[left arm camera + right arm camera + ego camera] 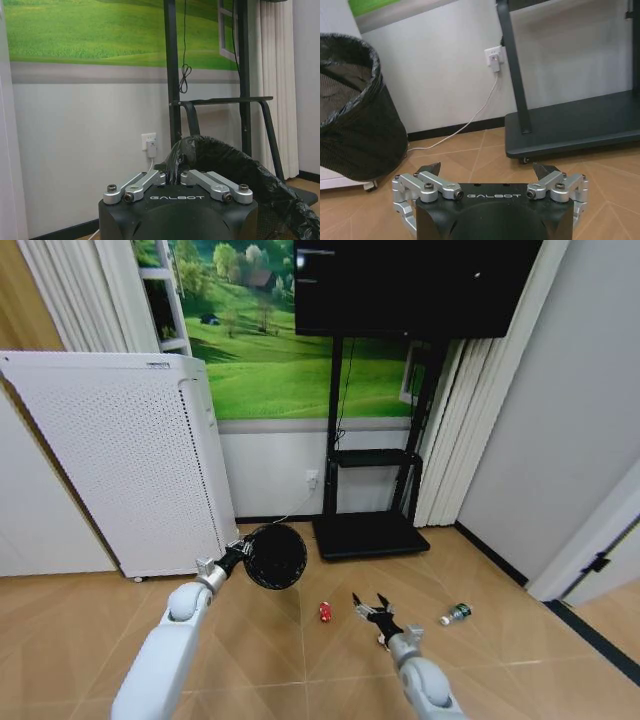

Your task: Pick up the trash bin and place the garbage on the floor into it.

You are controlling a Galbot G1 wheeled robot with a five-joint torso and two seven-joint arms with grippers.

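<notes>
Left gripper (238,556) clamped on rim of trash bin (276,556), bin lifted off floor (300,660), tilted. Right gripper (370,612) spread wide, low over floor between red scrap (324,612) and bottle (456,614).

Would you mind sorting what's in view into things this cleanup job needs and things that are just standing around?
Job:
- trash bin, tilted, held at its rim by the left gripper
- red scrap and small bottle on the floor
- right gripper, jaws open, low between them

Just there:
- white air purifier
- TV stand
- wall socket
</notes>
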